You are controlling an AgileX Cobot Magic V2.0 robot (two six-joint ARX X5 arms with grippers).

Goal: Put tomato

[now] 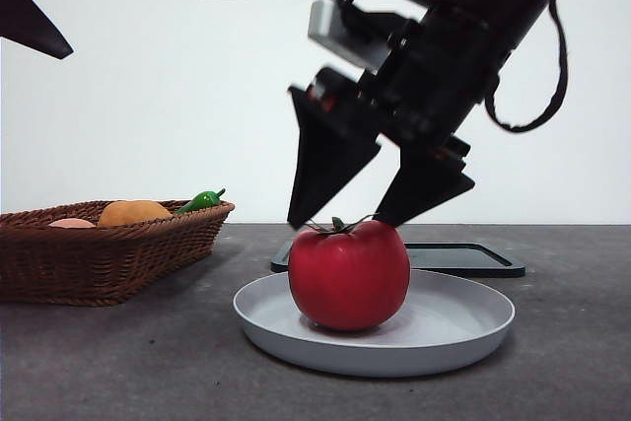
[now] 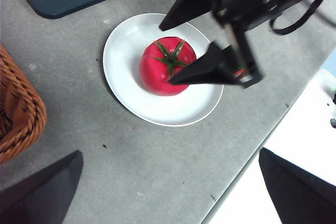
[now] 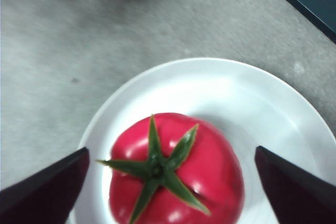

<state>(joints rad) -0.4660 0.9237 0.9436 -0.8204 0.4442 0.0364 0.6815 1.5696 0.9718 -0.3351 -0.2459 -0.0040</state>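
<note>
Grey tabletop [image 1: 118, 362] fills the bottom of my front view, and nearest me, low at centre, a white plate [image 1: 463, 327] carries the tomato [image 1: 349, 275], resting upright with its green calyx on top. Directly above it my right gripper [image 1: 347, 222] hangs with jaws spread apart, holding nothing, tips level with the calyx on either side. Behind the plate lies a dark flat tray [image 1: 473, 258]. At left sits a wicker basket [image 1: 99, 253] with an orange fruit [image 1: 133, 212]. My left gripper [image 2: 168, 192] waits released, well back.
</note>
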